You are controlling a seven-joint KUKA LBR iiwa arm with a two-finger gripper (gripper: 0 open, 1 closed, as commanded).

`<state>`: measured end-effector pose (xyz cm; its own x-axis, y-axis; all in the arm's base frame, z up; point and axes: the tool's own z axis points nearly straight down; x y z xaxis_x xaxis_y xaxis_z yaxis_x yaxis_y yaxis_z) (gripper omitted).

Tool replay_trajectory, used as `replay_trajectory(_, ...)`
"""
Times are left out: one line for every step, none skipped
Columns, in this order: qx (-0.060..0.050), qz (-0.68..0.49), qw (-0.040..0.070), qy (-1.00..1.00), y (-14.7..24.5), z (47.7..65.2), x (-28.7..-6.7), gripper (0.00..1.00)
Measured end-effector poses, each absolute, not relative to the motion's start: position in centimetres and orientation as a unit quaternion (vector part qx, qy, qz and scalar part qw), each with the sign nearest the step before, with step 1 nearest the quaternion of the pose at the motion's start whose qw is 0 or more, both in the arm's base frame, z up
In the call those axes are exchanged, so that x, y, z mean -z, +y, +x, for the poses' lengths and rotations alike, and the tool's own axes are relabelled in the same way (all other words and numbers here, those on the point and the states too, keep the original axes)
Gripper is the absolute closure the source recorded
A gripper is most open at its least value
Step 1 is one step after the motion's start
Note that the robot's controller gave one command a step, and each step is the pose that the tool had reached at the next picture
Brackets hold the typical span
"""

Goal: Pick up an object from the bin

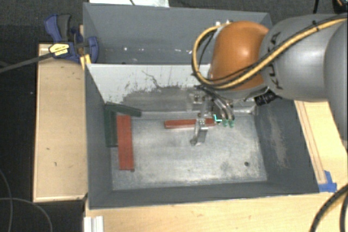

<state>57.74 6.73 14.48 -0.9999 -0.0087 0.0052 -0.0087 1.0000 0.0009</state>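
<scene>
The claw [200, 136] is low over the floor of the grey metal bin [179, 168], at the right-hand end of a small red-brown flat bar [179, 124]. Whether the claw is wide, narrow or closed on the bar cannot be told, because its own body hides the place where the two meet.

The main risk, as I judge it, comes from that off-centre position. Most of the bar runs away to the claw's left, so a grip near the end would leave the long part unsupported. On a lift it could droop, twist out, or slip back onto the floor.

The bar is also thin and lies flat on the metal. A claw closing slightly too high could slide over it and come up empty. One closing too low could scrape the floor or push the bar aside.

The bin's sloping back wall is just behind the claw, so a lift leaning that way might brush it.

Well apart from the claw, at the bin's far left, lie a longer red-brown block [125, 144] and a dark green angled piece [112, 127], touching each other. Neither looks likely to interfere.
</scene>
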Motion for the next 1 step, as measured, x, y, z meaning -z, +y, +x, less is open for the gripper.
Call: replay_trajectory(0.000, 0.062, 0.002, -0.998, 5.25, 58.28, -6.68, 0.00)
